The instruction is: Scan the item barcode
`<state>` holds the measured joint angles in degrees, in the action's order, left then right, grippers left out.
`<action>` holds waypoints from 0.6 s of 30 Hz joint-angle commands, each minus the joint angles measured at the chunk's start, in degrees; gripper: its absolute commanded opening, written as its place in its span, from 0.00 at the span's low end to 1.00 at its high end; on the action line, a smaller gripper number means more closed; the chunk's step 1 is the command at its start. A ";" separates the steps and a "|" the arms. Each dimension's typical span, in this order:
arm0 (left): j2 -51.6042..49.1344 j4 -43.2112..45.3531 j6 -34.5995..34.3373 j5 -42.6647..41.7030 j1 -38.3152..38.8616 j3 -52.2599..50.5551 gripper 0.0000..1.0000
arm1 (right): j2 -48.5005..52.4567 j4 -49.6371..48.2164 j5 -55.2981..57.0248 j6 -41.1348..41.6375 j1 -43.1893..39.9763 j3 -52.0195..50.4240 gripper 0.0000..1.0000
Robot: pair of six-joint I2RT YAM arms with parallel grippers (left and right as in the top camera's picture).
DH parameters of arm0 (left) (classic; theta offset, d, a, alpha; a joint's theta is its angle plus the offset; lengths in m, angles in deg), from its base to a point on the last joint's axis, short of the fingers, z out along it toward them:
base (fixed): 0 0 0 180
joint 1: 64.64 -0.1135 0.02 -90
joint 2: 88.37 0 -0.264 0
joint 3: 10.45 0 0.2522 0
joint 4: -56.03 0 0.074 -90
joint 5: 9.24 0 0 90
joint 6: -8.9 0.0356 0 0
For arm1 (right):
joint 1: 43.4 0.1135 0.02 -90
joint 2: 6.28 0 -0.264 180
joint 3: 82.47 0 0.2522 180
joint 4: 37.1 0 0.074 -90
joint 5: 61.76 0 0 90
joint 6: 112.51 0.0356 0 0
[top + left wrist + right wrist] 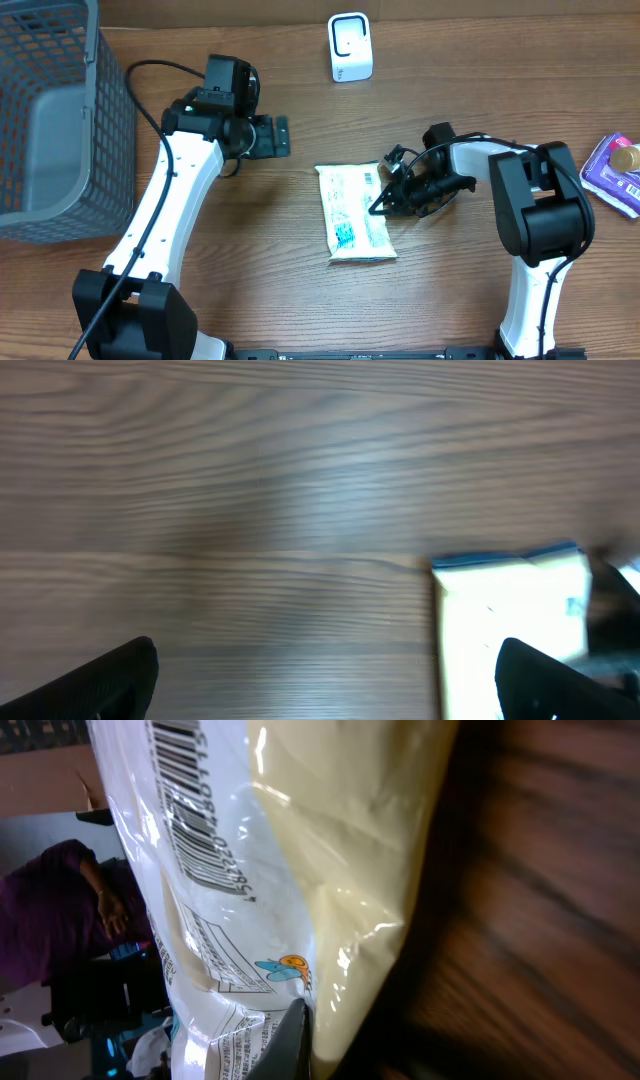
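Note:
The item is a white plastic packet (pixel 354 213) lying flat in the middle of the wooden table. Its barcode (pixel 195 805) shows up close in the right wrist view. My right gripper (pixel 386 203) is shut on the packet's right edge. In that wrist view the gripper (pixel 300 1032) shows as one dark finger pressed against the wrap (pixel 300 870). The white scanner (pixel 350 47) stands upright at the back centre. My left gripper (pixel 276 137) hovers open to the upper left of the packet, holding nothing. In its own view the gripper (pixel 330 685) stands over bare wood, with the packet (pixel 500 620) by the right finger.
A grey mesh basket (pixel 50 120) fills the left side of the table. A purple package (pixel 612 172) lies at the right edge. Bare wood lies between the packet and the scanner.

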<state>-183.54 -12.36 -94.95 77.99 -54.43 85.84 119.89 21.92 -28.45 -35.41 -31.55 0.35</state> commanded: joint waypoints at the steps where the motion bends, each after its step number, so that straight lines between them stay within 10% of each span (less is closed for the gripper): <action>1: -0.39 -0.33 4.09 -10.51 1.86 0.46 1.00 | 4.28 -0.83 19.39 0.92 -2.73 -1.49 0.04; 3: -0.42 -1.29 5.25 -11.04 2.01 0.44 0.88 | 4.28 -0.90 19.37 0.94 -2.71 -1.46 0.04; 5: -0.42 -2.47 6.21 -10.78 2.01 0.44 0.08 | 4.28 -1.05 19.37 0.94 -2.73 -1.46 0.04; 18: -5.33 14.67 -3.10 -29.38 7.08 -17.86 0.04 | 4.28 -1.25 19.32 1.01 -2.71 -1.46 0.04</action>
<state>-184.81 -0.02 -94.75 58.45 -48.26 72.66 119.89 21.89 -28.38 -35.41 -33.16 0.35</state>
